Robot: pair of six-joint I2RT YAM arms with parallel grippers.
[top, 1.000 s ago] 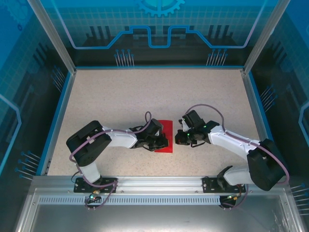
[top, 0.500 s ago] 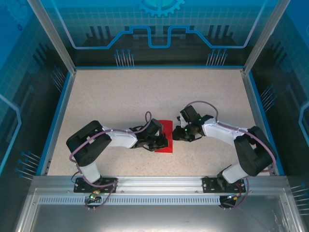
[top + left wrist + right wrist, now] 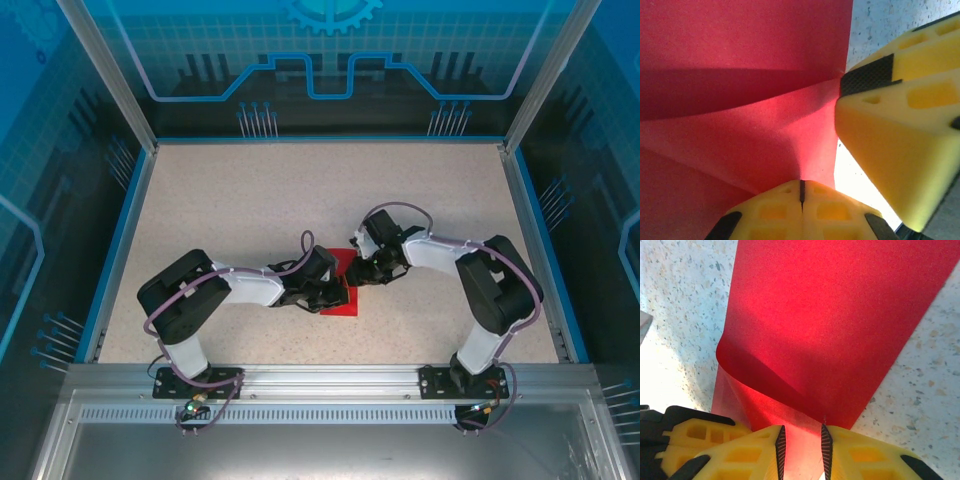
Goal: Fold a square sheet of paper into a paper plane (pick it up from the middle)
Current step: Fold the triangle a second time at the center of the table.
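Paper (image 3: 830, 325): lies on the table (image 3: 250, 200) at centre, between my two grippers. One part is lifted and curled over into a soft hump, not flat.

Left gripper (image 3: 801, 192): closed, with the paper pinched in the seam between the fingers. Wrinkles fan out from that pinch.

Right gripper (image 3: 801, 440): jaws narrowly parted, with the paper's edge lying in the gap. I judge it is not clamped. The left wrist view shows these fingers just beside my left ones.

Risks from here:
- Tear. If the right closes and the two arms pull apart, the thin sheet could rip at either pinch.
- Stray crease. Pressing the hump down unaligned would set a fold off the centre line, and that spoils the plane.
- Slip. The left hold is small, so a sideways tug could pull the paper free.
- Finger clash, since the tips are very close.

Writing: none on the paper or fingers. The back wall carries gear and line graphics, with no readable text.
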